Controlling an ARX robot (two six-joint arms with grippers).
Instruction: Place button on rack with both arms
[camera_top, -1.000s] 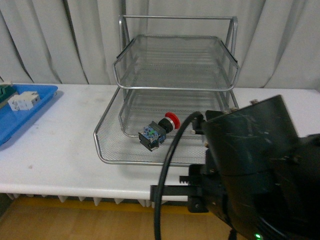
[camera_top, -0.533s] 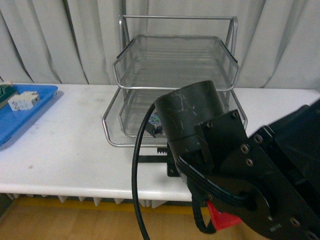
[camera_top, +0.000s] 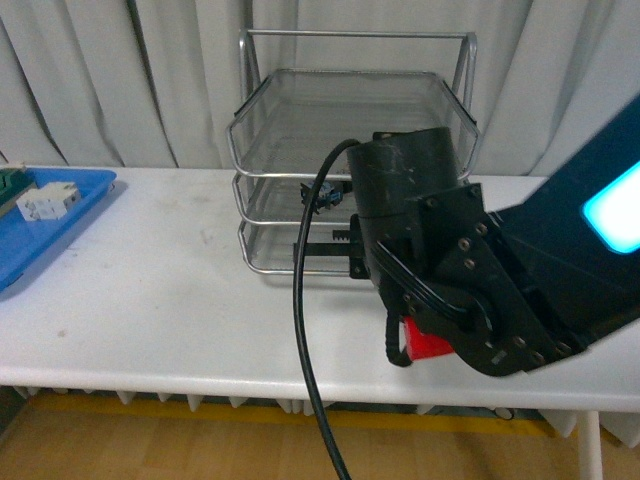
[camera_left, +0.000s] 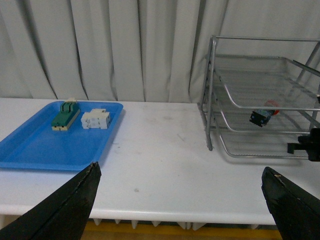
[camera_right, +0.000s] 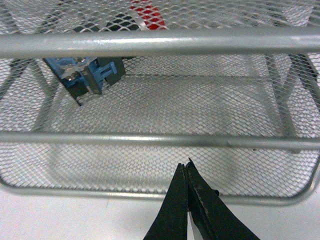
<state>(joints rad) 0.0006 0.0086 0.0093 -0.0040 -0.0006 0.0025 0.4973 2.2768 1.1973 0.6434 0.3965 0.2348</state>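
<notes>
- Just beyond the closed fingertips of the right gripper (camera_right: 186, 172) stands the front rim of the rack (camera_right: 150, 44); the two black fingers are pressed together with nothing between them.
- The button (camera_right: 87, 75) lies inside the rack, above and to one side of those fingertips and well apart from them. In the left wrist view it sits on a middle tier (camera_left: 261, 117), red cap toward the rear.
- The left gripper (camera_left: 190, 197) is spread wide, its fingers (camera_left: 75, 200) at the picture's lower corners, holding nothing. It hangs well short of the rack, with the blue tray (camera_left: 30, 150) nearer to it.
- In the front view the right arm hides most of the rack's lower tiers; the button (camera_top: 323, 199) shows only as a small blue patch.
- Judgement: the button appears already placed; the step in hand is most likely clearing away from the rack.
- To do it well: draw the right fingers straight back from the rim, clear of the wire bars, so the rack is not nudged.
- Risk: any sideways sweep could catch the tubular rim.
</notes>
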